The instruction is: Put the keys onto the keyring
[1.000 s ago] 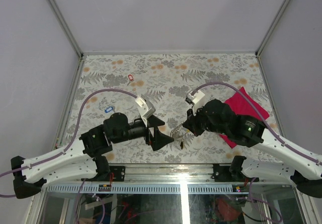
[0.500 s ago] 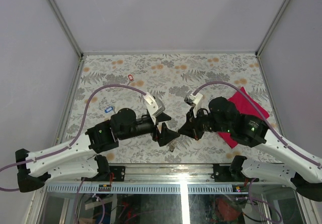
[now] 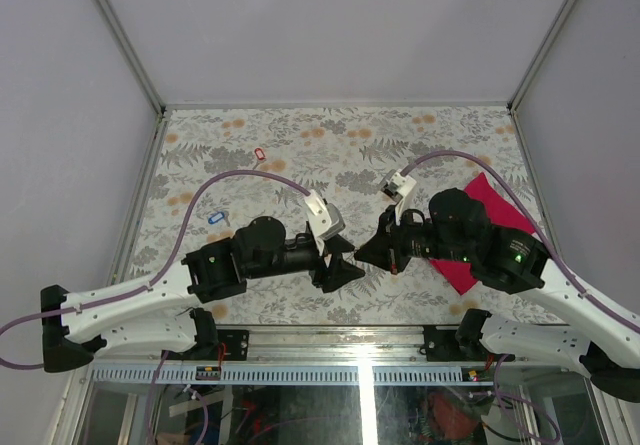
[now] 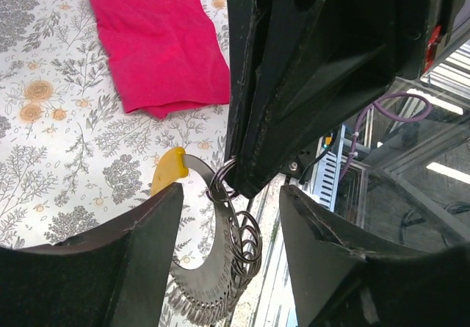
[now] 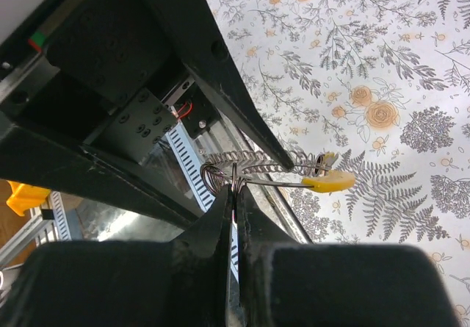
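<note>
Floral-patterned table point(image 3: 300, 135) fills the top view, with grey walls around it. My left gripper point(image 3: 350, 265) and right gripper point(image 3: 368, 253) meet tip to tip near 6 o'clock on the table. A red key point(image 3: 259, 153) lies toward 11 o'clock and a blue-headed key point(image 3: 217, 218) toward 9, both well apart from my grippers. The magenta cloth point(image 3: 497, 203) sits at 3 o'clock, partly under my right arm.

From my left wrist, my left fingers point(image 4: 110, 268) stand apart, clamped on nothing. The keyring point(image 4: 236, 233) and its chain hang in the gap between them. The yellow key point(image 4: 170, 171) juts out at 10 o'clock from the ring.

From my right wrist, my right fingers point(image 5: 213, 231) are pressed together on the ring's thin wire. The coiled chain and the yellow key's shaft run toward 3 o'clock. A black left finger crosses just behind.
</note>
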